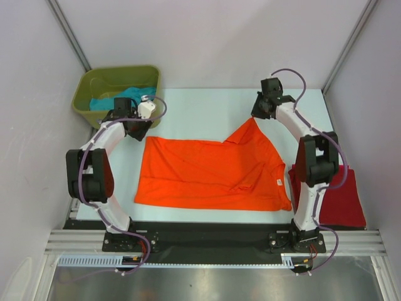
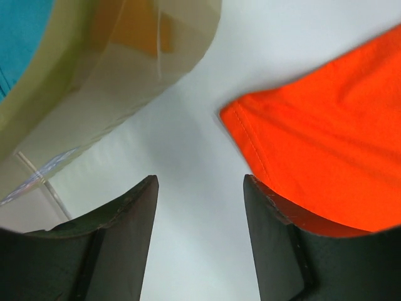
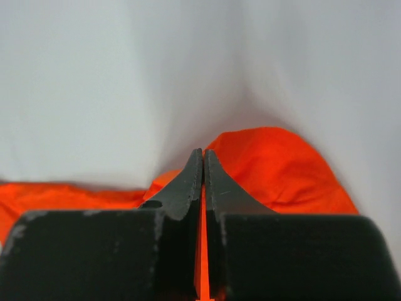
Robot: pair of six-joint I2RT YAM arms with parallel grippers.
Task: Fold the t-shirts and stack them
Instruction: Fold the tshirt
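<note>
The bright orange t-shirt (image 1: 207, 172) lies spread on the table's middle, its small white neck label (image 1: 277, 182) near the right edge. My right gripper (image 1: 254, 115) is shut on the shirt's far right corner, lifting it into a peak; the orange cloth (image 3: 263, 166) shows between its closed jaws. My left gripper (image 1: 139, 128) is open and empty just left of the shirt's far left corner (image 2: 235, 116), with bare table between its fingers (image 2: 135, 213). The dark red t-shirt (image 1: 335, 197) lies folded at the right. The teal t-shirt (image 1: 119, 99) sits in the bin.
The olive-green plastic bin (image 1: 116, 78) stands at the far left corner, its wall (image 2: 125, 63) close above my left gripper. Grey side walls enclose the table. The arm bases sit on the black rail (image 1: 207, 235) at the near edge.
</note>
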